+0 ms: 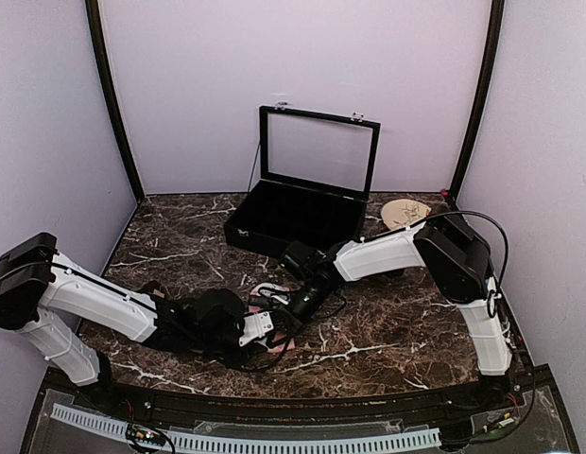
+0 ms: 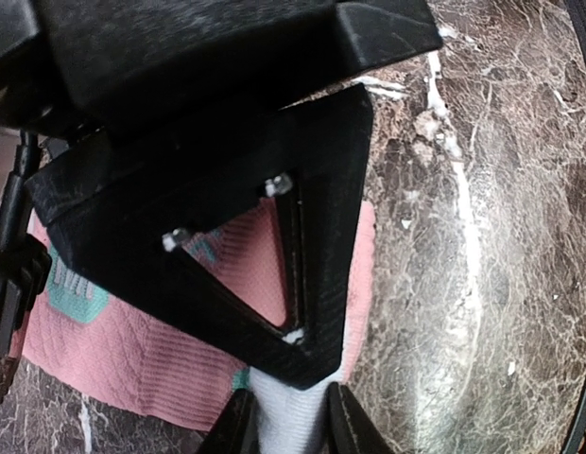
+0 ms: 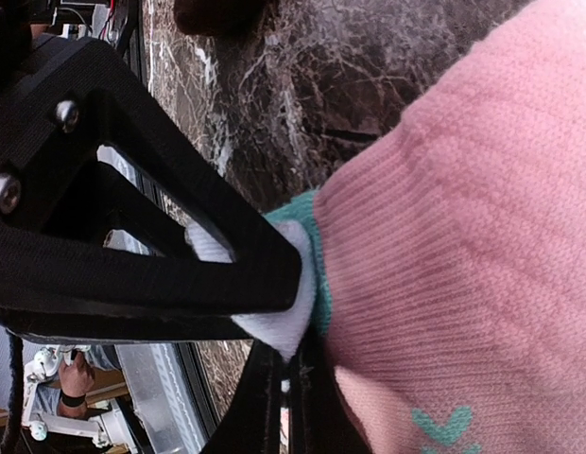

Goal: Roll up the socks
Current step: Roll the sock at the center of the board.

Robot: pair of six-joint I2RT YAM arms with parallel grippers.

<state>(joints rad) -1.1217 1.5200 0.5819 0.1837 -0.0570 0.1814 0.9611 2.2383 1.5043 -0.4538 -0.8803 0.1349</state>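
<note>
- Left arm (image 1: 94,301) lies low, pointing toward three o'clock; left end effector (image 2: 288,430) pinches the pink sock (image 2: 132,350) by its white toe.
- Right end effector (image 3: 291,378), angled toward eight o'clock, clamps that sock's teal-and-white edge.

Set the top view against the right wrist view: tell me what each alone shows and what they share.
Top only: the open black case, a tan thing beside it, most of the left arm and right arm. Right wrist only: the right tool shut on the white toe of the pink sock, by its teal band. Both: the marble table and that sock, a mere sliver from above.
</note>
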